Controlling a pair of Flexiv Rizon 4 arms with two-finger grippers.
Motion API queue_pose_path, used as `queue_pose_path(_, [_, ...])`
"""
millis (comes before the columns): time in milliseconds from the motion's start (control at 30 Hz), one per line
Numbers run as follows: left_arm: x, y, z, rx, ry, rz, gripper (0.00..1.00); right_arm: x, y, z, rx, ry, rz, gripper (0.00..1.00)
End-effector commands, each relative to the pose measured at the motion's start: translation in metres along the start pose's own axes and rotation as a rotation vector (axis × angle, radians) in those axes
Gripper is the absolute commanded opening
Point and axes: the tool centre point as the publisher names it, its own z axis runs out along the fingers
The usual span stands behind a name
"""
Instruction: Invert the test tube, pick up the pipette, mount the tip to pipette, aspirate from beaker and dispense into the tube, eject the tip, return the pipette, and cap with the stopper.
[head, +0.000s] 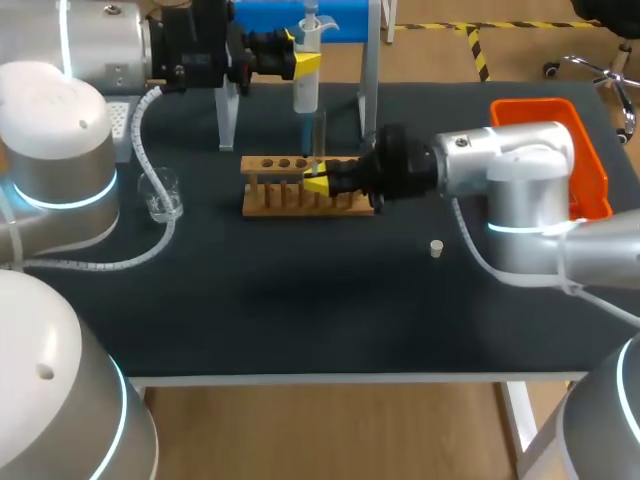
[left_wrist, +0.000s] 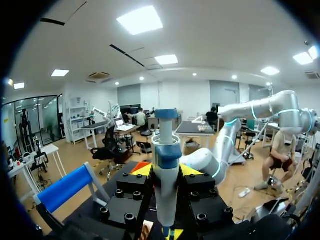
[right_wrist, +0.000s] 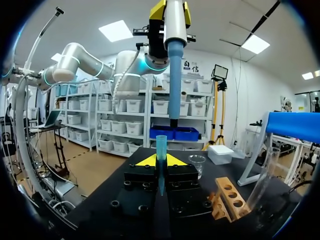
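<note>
Tan wooden rack (head: 290, 208) on black table (head: 300, 320); white-and-blue pipette (left_wrist: 165, 176) above the rack; blue tip (right_wrist: 161, 150); orange bin (head: 530, 104) and cream stopper (head: 436, 248) beside the rack; clear beaker (head: 160, 196).

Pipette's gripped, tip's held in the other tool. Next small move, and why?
Probably nudge the pipette in the left tool sideways until its nozzle sits straight over the tip, before pressing down. The right wrist view shows the nozzle just above the upright tip in the right tool, slightly off-line, not yet seated.
</note>
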Motion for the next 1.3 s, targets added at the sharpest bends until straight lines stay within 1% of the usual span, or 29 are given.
queue_pose_path(33, [0.006, 0.001, -0.007, 0.0, -0.01, 0.0, 0.0, 0.001, 0.0, 0.002, 0.003, -0.002, -0.003, 0.0])
queue_pose_path(267, [0.012, 0.003, -0.013, 0.0, -0.029, -0.003, 0.0, 0.005, -0.002, 0.006, 0.008, 0.0, -0.004, 0.0])
queue_pose_path(567, [0.013, 0.003, -0.014, -0.001, -0.032, -0.004, 0.0, 0.007, -0.001, 0.011, 0.01, 0.002, 0.002, 0.0])
queue_pose_path(1300, [0.013, 0.003, -0.014, -0.001, -0.032, -0.004, 0.0, 0.003, -0.003, 0.027, 0.015, -0.004, 0.041, 0.0])
